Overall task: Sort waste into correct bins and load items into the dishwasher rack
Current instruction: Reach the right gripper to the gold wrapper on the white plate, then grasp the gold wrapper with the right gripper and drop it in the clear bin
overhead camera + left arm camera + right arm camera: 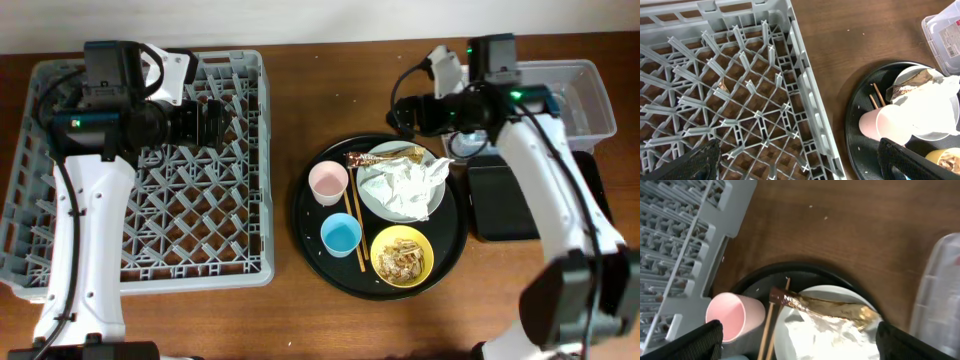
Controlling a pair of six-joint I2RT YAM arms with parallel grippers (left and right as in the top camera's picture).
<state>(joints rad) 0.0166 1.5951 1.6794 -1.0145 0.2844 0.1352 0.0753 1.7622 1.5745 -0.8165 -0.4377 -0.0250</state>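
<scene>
1. At the far left of the counter [290, 90] stands the rack [150, 230], with nothing loaded in it.
2. Over its upper right part hangs the left gripper [220, 122], spread wide and holding nothing.
3. To the right of the rack lies the round tray [305, 215]. On its left side are the pink cup [328, 182] and, nearer, the blue cup [341, 235].
4. The chopsticks [356, 235] lie just beside both cups.
5. The plate [372, 205] carries the napkin [405, 188]; the wrapper [385, 156] lies across its far edge.
6. The bowl [378, 245], in front of the plate, holds the scraps [400, 258].
7. The right gripper [400, 112] hovers near the tray's far rim, wide open and holding nothing.
8. At the far right are the clear tub [590, 100] and, nearer, the black bin [500, 200].
</scene>
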